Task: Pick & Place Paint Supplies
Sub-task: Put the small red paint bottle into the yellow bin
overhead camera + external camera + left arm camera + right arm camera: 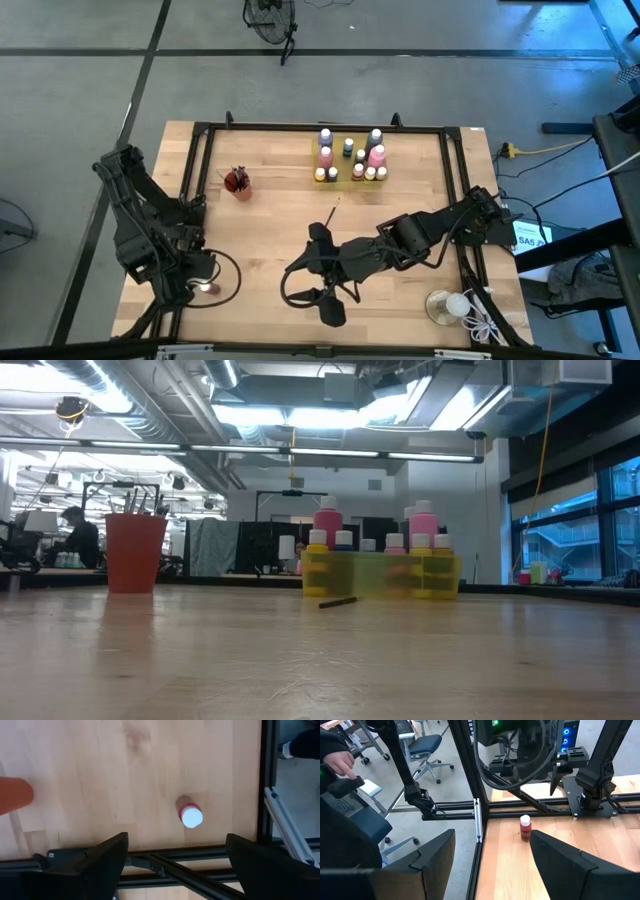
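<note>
Two arms occupy the bench (270, 250), neither holding anything. Left gripper (175, 865) sits at the near left corner, fingers spread wide and released, pointing down over the frame rail. Just beyond it stands one small red bottle with a white cap (189, 813), alone on the wood near that corner. Right gripper (325, 270) hangs high over the near middle of the bench, fingers likewise apart and empty, its arm reaching in from the right side.

At the far middle of the bench stands the cluster of paint bottles (350, 158), all white-capped. From above I count roughly ten: two taller pink ones, several short yellow ones along the near edge, and a few darker ones behind; the exact number cannot be fixed, since some hide others. One thin dark paintbrush (329, 216) lies flat on the wood, just near of that cluster and apart from it. One red cup (238, 183) stands to the left of the cluster, with dark handles in it; their count is unclear. One clear round dish with a white ball (447, 305) sits at the near right corner.
</note>
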Controlling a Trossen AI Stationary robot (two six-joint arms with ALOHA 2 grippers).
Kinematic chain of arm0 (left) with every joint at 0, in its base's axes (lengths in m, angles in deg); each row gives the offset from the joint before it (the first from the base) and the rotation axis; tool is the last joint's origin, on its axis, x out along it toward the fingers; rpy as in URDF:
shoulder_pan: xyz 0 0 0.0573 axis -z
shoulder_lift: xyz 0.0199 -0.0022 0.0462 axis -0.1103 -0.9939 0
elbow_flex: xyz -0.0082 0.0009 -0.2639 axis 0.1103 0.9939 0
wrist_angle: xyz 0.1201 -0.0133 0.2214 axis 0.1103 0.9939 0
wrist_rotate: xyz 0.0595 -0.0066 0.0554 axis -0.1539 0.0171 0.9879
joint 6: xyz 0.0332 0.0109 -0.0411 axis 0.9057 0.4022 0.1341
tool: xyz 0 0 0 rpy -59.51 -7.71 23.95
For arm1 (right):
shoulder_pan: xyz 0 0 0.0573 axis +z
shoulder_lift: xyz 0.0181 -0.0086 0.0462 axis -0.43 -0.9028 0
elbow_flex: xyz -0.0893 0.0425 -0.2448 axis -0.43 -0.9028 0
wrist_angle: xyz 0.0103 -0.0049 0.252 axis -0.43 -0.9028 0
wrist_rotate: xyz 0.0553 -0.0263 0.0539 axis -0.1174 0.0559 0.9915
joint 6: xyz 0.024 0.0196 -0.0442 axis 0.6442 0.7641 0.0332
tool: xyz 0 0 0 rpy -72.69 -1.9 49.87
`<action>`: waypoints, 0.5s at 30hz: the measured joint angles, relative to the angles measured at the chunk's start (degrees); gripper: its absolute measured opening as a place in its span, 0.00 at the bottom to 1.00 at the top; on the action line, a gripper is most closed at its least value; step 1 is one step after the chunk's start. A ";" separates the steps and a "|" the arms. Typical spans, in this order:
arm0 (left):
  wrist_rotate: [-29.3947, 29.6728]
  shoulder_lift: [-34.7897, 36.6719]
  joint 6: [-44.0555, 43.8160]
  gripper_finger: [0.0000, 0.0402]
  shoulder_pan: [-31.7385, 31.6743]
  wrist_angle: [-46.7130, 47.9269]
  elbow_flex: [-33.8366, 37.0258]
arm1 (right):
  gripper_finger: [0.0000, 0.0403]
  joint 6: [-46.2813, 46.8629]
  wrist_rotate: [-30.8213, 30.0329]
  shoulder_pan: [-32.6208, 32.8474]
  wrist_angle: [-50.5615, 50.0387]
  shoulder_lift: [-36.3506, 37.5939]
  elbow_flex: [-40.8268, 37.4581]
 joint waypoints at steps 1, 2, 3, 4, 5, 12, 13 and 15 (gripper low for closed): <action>-0.10 -0.16 0.00 0.83 0.00 -0.04 0.00 | 0.65 0.03 0.01 0.00 -0.03 0.00 0.00; -0.45 -0.34 -0.05 0.83 0.00 0.18 0.00 | 0.65 0.10 0.02 0.02 -0.07 0.00 0.00; -0.71 -0.67 -0.09 0.83 0.00 0.40 0.00 | 0.65 0.12 0.02 0.00 -0.06 0.00 0.00; -0.71 -1.01 0.02 0.83 0.00 0.44 0.00 | 0.65 0.12 0.00 0.00 -0.04 0.00 0.00; -0.70 -1.32 0.46 0.83 0.00 0.46 0.04 | 0.65 0.12 0.01 0.00 0.00 0.00 0.00; -0.92 -4.04 2.70 0.83 0.00 -0.20 0.09 | 0.65 0.14 0.02 0.02 0.13 0.00 0.00; -1.15 -4.44 2.43 0.83 0.05 -0.17 0.09 | 0.65 0.14 0.02 0.14 0.13 0.00 -0.02; -1.10 -5.19 1.82 0.83 0.47 -0.28 0.09 | 0.65 0.13 0.02 0.25 0.26 0.00 -0.02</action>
